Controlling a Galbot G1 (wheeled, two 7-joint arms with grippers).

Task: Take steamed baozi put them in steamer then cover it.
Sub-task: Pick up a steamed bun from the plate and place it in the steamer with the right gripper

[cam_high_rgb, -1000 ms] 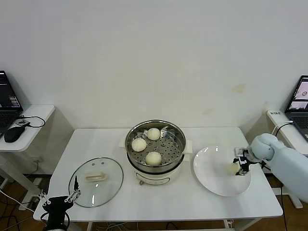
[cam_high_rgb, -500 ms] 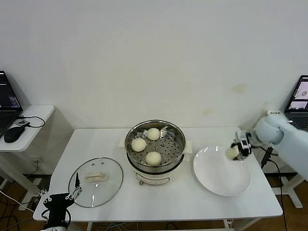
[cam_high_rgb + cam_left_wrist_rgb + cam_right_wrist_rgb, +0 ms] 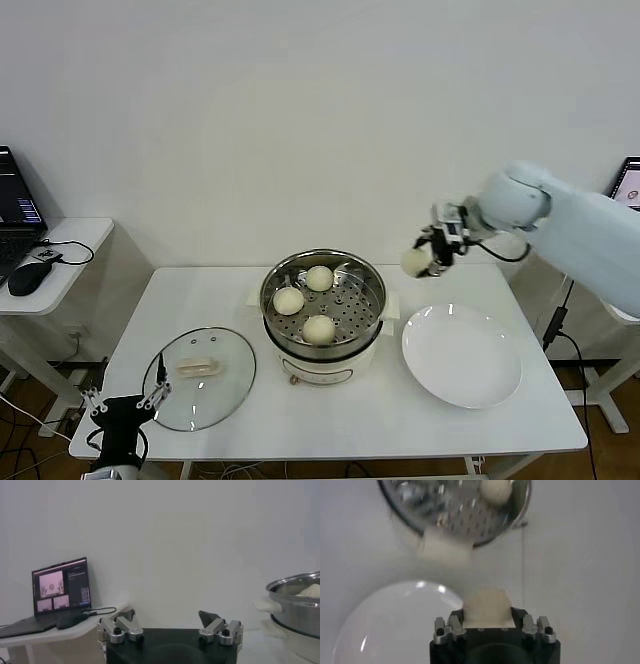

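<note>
Right gripper (image 3: pixel 428 257) clamped on one steamed baozi (image 3: pixel 415 262), raised between steamer (image 3: pixel 323 305) and white plate (image 3: pixel 462 354). Three buns in the tray; cover (image 3: pixel 199 378) flat on table (image 3: pixel 340 420). Left gripper (image 3: pixel 122 412) spread wide, held raised by the table's near-left corner. No legible writing.

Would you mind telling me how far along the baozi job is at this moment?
Three baozi already sit in the steamer. The right gripper holds the fourth baozi in the air between the white plate and the steamer. Left: dropping it in, then fitting the cover, lying on the table near the idle left gripper.
</note>
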